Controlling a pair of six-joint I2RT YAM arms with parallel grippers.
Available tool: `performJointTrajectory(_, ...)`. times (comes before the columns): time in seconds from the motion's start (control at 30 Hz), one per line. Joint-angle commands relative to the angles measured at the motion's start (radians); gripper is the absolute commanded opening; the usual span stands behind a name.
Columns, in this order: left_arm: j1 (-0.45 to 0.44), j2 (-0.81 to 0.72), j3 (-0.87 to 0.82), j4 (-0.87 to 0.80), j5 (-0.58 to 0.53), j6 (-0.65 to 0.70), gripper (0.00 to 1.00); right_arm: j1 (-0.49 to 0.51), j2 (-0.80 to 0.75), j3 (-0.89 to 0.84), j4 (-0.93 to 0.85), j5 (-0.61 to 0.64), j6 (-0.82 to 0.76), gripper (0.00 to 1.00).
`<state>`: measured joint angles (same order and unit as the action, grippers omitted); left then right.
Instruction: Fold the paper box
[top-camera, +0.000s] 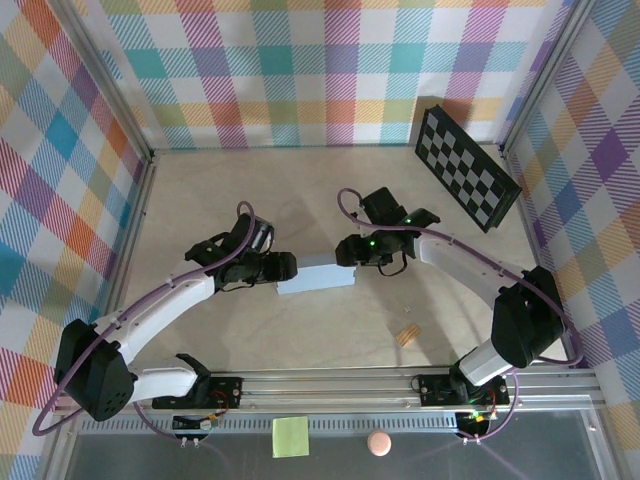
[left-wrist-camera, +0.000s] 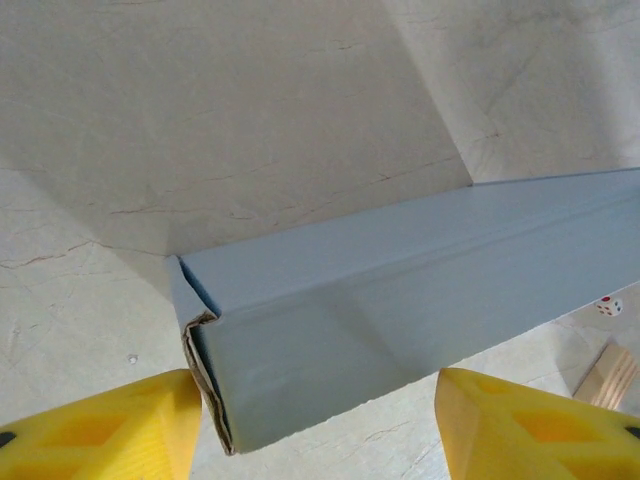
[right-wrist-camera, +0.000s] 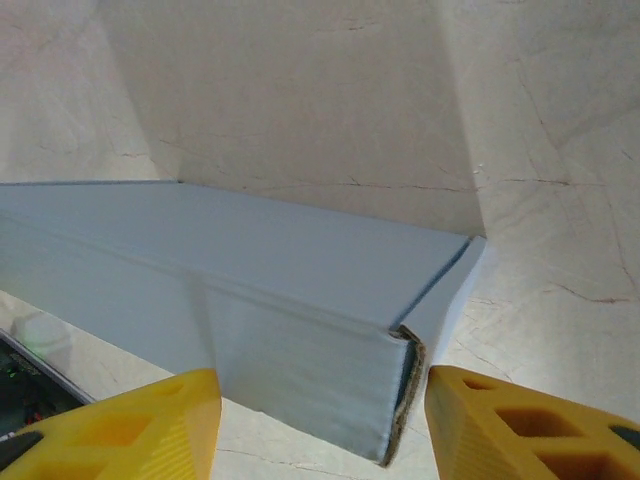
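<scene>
Pale grey-white cardboard is seen formed into the paper box (top-camera: 318, 277), a long closed rectangular shape laid flat on the table (top-camera: 330, 200), between the 2 arms. Its inside is hidden, so any contents cannot be told. Each end is straddled by yellow fingers: the left gripper (left-wrist-camera: 315, 400) and the right gripper (right-wrist-camera: 322, 400) are both spread wider than the box end, with nothing clamped. A raw flap edge is shown slightly ajar at each end. A small wooden block (top-camera: 408, 336) is seen well apart, toward the right arm.
</scene>
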<state>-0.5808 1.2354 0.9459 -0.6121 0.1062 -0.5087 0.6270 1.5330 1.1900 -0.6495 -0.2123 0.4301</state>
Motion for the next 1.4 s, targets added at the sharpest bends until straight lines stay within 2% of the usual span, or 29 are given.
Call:
performJointTrajectory(0.0,0.013,0.013,0.001,0.029,0.036,-0.010,0.62,-0.007,0.009,-0.008,0.018,-0.042,0.012,0.56)
performJointTrajectory(0.17,0.014,0.042,0.035,0.070,0.064,0.015,0.62,-0.007,0.000,0.003,0.045,-0.076,0.017,0.58)
performJointTrajectory(0.33,0.014,0.085,0.109,0.104,0.044,0.070,0.62,-0.006,-0.005,0.032,0.074,-0.061,-0.015,0.60)
performJointTrajectory(0.43,0.014,0.131,0.169,0.138,0.033,0.132,0.62,-0.006,-0.007,0.043,0.114,-0.023,-0.043,0.60)
performJointTrajectory(0.53,0.013,0.166,0.177,0.219,-0.036,0.185,0.63,-0.001,-0.008,0.031,0.179,0.074,-0.062,0.60)
performJointTrajectory(0.73,0.013,0.245,0.160,0.380,-0.033,0.258,0.63,0.037,-0.016,-0.088,0.420,0.207,-0.183,0.60)
performJointTrajectory(0.93,0.012,0.246,0.059,0.459,0.001,0.221,0.65,0.088,0.008,-0.139,0.449,0.245,-0.217,0.62)
performJointTrajectory(1.1,0.003,0.139,-0.097,0.530,0.050,0.138,0.67,0.144,-0.050,-0.215,0.451,0.255,-0.156,0.66)
performJointTrajectory(1.37,-0.013,0.002,-0.268,0.512,0.119,0.036,0.68,0.183,-0.129,-0.340,0.464,0.186,-0.042,0.68)
